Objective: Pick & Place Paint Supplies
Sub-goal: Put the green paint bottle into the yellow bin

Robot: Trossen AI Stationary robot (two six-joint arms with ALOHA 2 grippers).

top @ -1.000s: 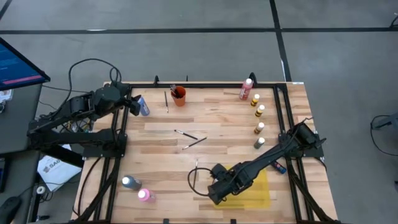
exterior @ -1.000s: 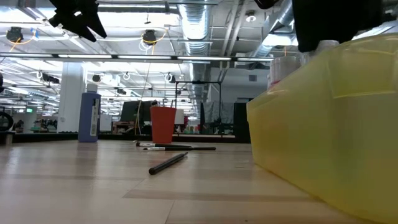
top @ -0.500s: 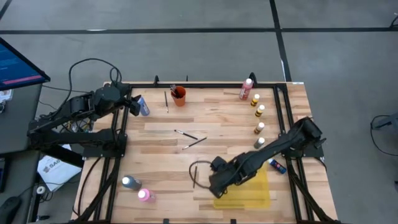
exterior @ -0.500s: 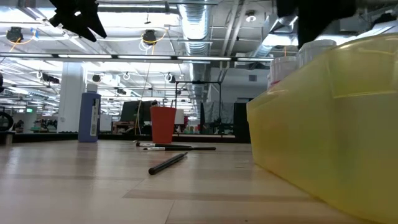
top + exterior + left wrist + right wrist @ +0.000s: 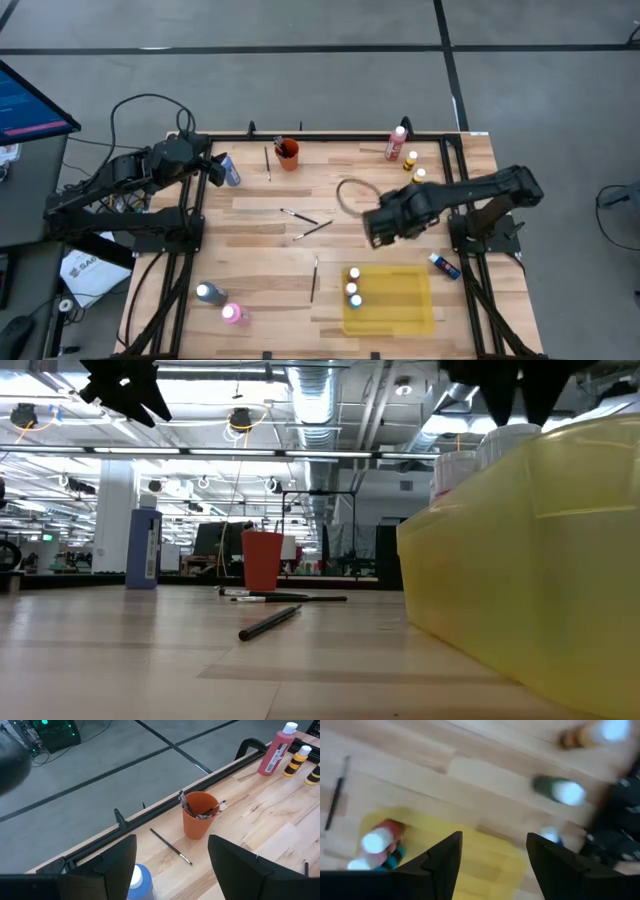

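My right gripper (image 5: 492,870) hangs open and points down over the bare wood just beyond the flat yellow tray (image 5: 405,300), holding nothing. Three white-capped paint bottles (image 5: 353,288) stand upright in the tray's left end. A green bottle (image 5: 560,790) and a lying blue bottle (image 5: 443,265) are near the right edge. A red bottle (image 5: 397,142) and two yellow-brown ones (image 5: 414,168) stand at the far right. Thin brushes (image 5: 305,222) lie flat mid-table, and another (image 5: 314,278) lies nearer. My left gripper (image 5: 172,870) waits open at the far left, above a blue bottle (image 5: 230,172).
An orange cup (image 5: 288,153) with brushes in it stands at the far edge, with a loose brush (image 5: 268,160) beside it. A grey-blue bottle (image 5: 208,293) and a pink one (image 5: 232,313) stand near the front left corner. Dark rails run along the table's edges.
My right gripper has risen from over the tray's left end and gone toward the table's far edge and somewhat right, turning about its pointing line. The three bottles in the tray, covered by the arm before, now show. They stay upright.
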